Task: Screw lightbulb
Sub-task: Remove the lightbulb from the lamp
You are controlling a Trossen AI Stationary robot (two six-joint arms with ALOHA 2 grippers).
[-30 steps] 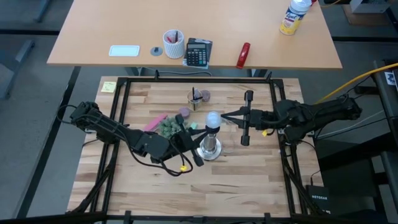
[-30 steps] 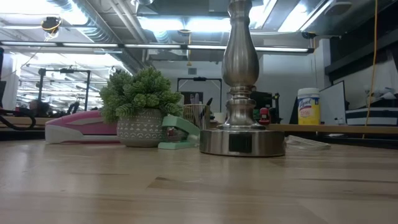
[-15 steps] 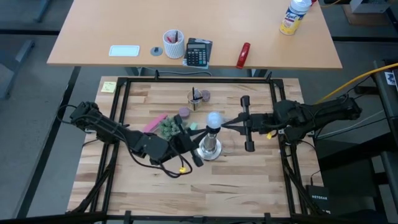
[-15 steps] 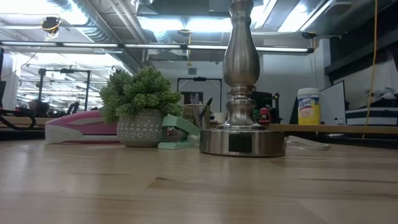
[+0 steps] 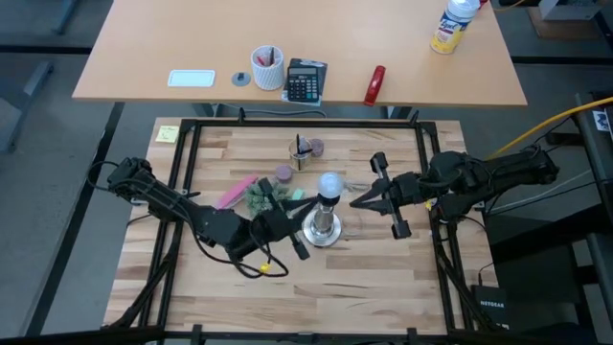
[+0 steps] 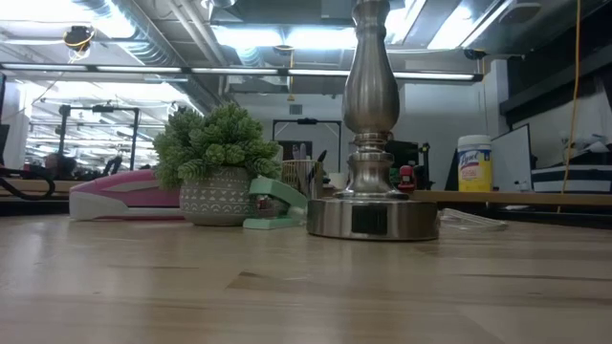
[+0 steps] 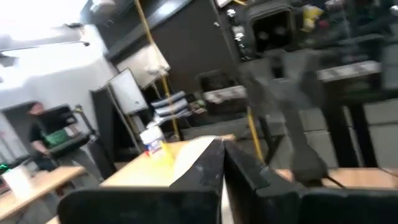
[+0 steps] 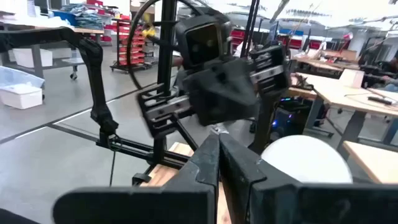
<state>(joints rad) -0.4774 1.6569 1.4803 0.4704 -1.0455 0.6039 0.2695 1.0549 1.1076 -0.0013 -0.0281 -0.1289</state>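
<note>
One lightbulb [image 5: 329, 182] sits atop one stand [image 5: 322, 228]; two grippers, left [image 5: 293, 217] and right [image 5: 356, 199], flank it, both closed, empty.

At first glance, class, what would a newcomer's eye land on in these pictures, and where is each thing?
The white lightbulb sits atop the silver stand in the middle of the wooden table. The two dark arms close in from either side: the left gripper, shut, hangs high above the table, and the right gripper, also shut, points at the bulb without touching it. A small potted plant stands just left of the stand.
</note>
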